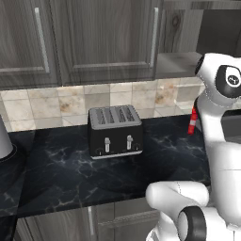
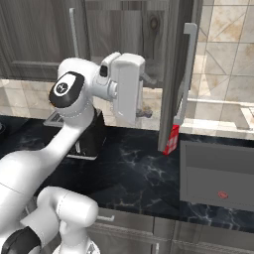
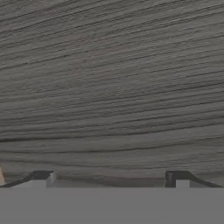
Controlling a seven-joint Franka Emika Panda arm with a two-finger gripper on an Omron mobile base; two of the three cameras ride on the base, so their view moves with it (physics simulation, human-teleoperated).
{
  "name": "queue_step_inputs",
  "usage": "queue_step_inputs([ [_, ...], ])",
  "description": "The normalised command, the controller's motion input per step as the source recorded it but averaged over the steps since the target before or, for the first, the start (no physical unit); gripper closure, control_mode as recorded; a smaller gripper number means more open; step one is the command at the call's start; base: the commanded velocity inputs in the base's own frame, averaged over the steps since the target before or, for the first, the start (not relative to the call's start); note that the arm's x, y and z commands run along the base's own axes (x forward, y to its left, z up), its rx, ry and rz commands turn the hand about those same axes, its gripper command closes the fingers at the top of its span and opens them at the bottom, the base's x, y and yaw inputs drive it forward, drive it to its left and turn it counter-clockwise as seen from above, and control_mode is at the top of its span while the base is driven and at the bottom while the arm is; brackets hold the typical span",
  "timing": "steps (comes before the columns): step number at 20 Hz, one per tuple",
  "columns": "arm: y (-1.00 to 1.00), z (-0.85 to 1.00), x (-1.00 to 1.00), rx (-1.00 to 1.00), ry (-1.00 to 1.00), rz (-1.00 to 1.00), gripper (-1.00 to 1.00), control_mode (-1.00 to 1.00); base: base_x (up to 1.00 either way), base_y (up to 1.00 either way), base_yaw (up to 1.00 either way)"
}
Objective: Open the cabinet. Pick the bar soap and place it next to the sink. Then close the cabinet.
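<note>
Hand view: pincer (image 3: 109, 177) spread, facing cabinet (image 3: 112, 87) wood

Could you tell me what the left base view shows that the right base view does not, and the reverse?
Only the left base view shows both of the toaster's front levers clear of the arm. Only the right base view shows the sink clear of the arm and the cabinet's opened door edge-on. Both show the black counter, the red-and-white bottle and the tiled wall.

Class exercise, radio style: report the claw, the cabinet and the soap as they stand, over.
Claw open, empty, facing wood grain inside the cabinet. Right door swung open, edge-on. Bar soap not made out. Red-and-white bottle standing by the sink.
</note>
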Motion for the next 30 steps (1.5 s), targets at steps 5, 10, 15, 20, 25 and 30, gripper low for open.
queue_step_inputs([
  [5,0.51,0.00,-0.11,0.13,-0.28,0.13,-1.00,-1.00,0.00,0.00,0.00],
  [10,0.50,0.00,0.00,0.15,-0.31,0.15,-1.00,-1.00,0.00,0.00,0.00],
  [15,0.42,-0.03,0.00,0.16,-0.31,0.15,-1.00,-1.00,0.00,0.00,0.00],
  [20,0.40,-0.12,0.00,0.16,-0.29,0.17,-1.00,-1.00,0.00,0.00,0.00],
  [25,0.35,-0.03,0.00,0.19,-0.26,0.22,-1.00,-1.00,0.00,0.00,0.00],
  [30,0.31,0.00,0.00,0.21,-0.22,0.28,-1.00,-1.00,0.00,0.00,0.00],
])
